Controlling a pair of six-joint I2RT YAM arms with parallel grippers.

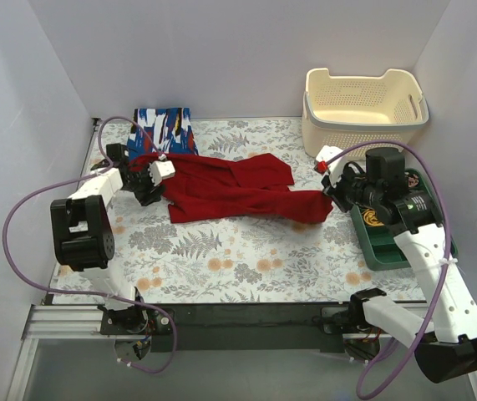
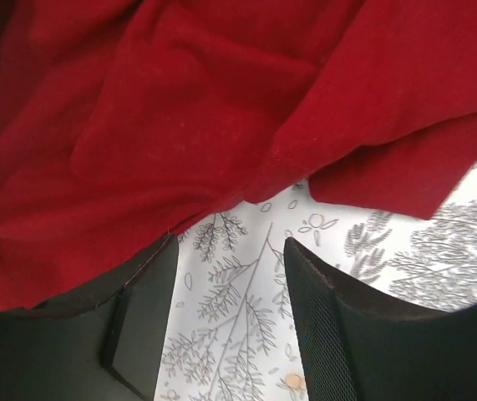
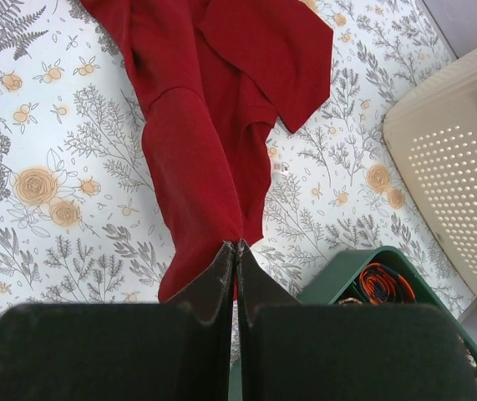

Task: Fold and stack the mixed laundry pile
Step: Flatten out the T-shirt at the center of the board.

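Red garment (image 1: 230, 190) spread across surface (image 1: 221, 251).
Right claw (image 3: 236, 246) clamps its right edge near green tray (image 1: 380, 251); left claw (image 2: 231, 244) apart at left edge.

Plain white walls (image 1: 221, 50) enclose three sides; a white botanical-print tabletop (image 1: 246, 251) (ferns, orange flowers) lies evenly lit.

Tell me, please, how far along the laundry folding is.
Done: nothing stacked yet; the blue printed garment lies at the back. In hand: the right gripper pinches one end of the red garment; the left gripper stands open at its other edge. Left: folding and stacking.
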